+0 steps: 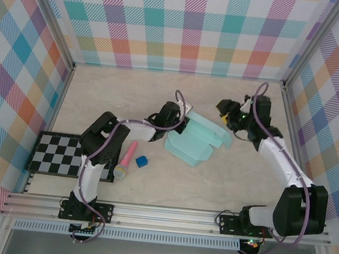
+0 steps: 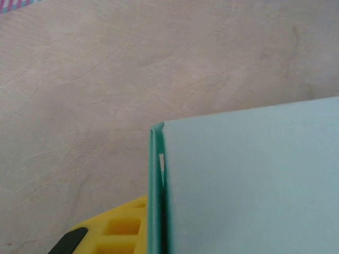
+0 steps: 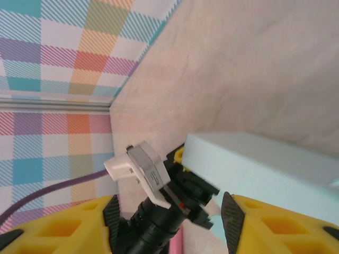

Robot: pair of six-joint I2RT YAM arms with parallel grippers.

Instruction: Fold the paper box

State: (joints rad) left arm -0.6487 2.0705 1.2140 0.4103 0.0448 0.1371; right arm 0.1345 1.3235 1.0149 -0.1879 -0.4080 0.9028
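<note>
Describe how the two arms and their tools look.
Both the left arm and right arm have white links, black joints and a purple cable. The right tool has yellow fingers with black pads.

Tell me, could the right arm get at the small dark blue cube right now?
Probably not directly. The pale mint-blue card paper box and the left gripper holding its edge lie between the open right gripper and the small dark blue cube.

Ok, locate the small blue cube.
In the top view the blue cube sits left of centre, just right of the pink microphone, nearer than the paper box.
</note>
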